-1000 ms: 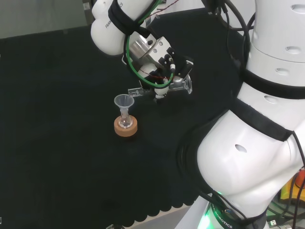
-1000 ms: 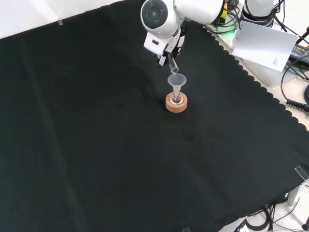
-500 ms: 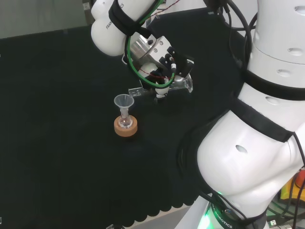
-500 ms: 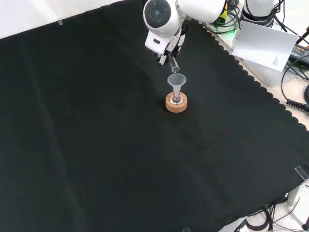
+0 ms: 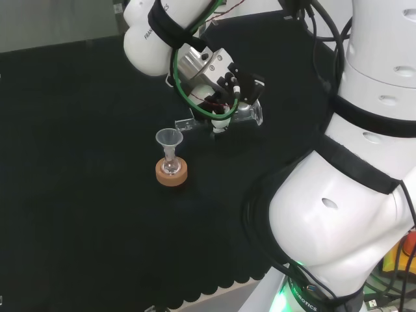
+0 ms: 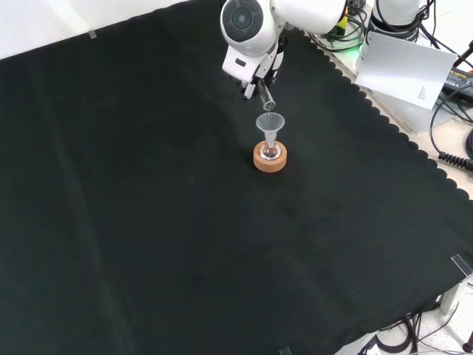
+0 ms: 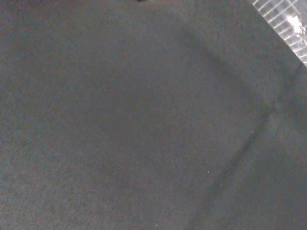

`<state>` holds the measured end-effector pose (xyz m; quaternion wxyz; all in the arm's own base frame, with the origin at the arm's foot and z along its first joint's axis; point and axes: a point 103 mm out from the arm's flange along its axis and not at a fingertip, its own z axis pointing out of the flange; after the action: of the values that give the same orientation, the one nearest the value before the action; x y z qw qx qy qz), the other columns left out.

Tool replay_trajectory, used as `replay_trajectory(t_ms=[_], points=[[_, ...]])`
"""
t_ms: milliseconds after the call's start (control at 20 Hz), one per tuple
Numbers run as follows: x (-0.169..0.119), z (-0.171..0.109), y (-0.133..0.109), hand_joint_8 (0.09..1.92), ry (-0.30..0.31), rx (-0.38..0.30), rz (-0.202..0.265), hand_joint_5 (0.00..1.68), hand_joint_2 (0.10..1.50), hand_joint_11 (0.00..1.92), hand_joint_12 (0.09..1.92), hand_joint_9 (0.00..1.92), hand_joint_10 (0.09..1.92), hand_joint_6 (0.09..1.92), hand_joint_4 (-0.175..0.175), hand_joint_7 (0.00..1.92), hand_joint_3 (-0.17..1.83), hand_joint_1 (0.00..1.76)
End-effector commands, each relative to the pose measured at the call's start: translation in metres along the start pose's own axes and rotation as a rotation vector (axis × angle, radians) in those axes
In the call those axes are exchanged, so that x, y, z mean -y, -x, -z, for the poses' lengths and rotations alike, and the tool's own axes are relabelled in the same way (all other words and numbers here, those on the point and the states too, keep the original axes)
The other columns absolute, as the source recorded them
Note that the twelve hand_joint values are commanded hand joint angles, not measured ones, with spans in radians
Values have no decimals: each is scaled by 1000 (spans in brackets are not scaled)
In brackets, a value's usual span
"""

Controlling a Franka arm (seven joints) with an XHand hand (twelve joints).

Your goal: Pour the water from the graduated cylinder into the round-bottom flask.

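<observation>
A small round-bottom flask [image 5: 171, 167] [image 6: 270, 154] sits on a cork ring [image 5: 171, 173] [image 6: 270, 159] with a clear funnel [image 5: 169, 138] [image 6: 270, 123] in its neck. My hand [image 5: 221, 97] is shut on a clear graduated cylinder [image 5: 218, 120] [image 6: 264, 98], which lies nearly flat. In the head view its mouth end [image 5: 183, 124] is just right of and a little above the funnel's rim. In the front view the cylinder's tip hangs just above the funnel. I cannot tell whether water is flowing.
The black cloth [image 6: 148, 222] [image 7: 144, 120] covers the bench. Its scalloped edge [image 6: 384, 122] runs along the right in the front view, with cables and a white sheet [image 6: 403, 70] beyond. The arm's white links [image 5: 351, 195] stand at the head view's right.
The hand and the cylinder have hardly moved in the front view. The flask, funnel and cork ring have not moved.
</observation>
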<state>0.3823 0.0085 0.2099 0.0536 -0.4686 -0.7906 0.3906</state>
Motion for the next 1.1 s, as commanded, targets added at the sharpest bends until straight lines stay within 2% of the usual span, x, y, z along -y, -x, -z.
replay_trajectory(t_ms=[50, 800, 900, 1100], points=[[0, 0, 1, 221, 5, 5, 7, 956, 1158, 1447, 645, 1539, 87, 1077, -110, 1399, -41, 1118], [-5, 3, -2, 217, 4, -7, 6, 955, 1160, 1446, 644, 1537, 87, 1078, -110, 1399, -45, 1118], [-9, 5, -6, 217, 21, -34, 15, 955, 1161, 1446, 644, 1537, 87, 1078, -110, 1399, -46, 1118], [-13, 9, -15, 215, 101, -122, 44, 955, 1162, 1447, 644, 1537, 87, 1079, -110, 1399, -47, 1118]])
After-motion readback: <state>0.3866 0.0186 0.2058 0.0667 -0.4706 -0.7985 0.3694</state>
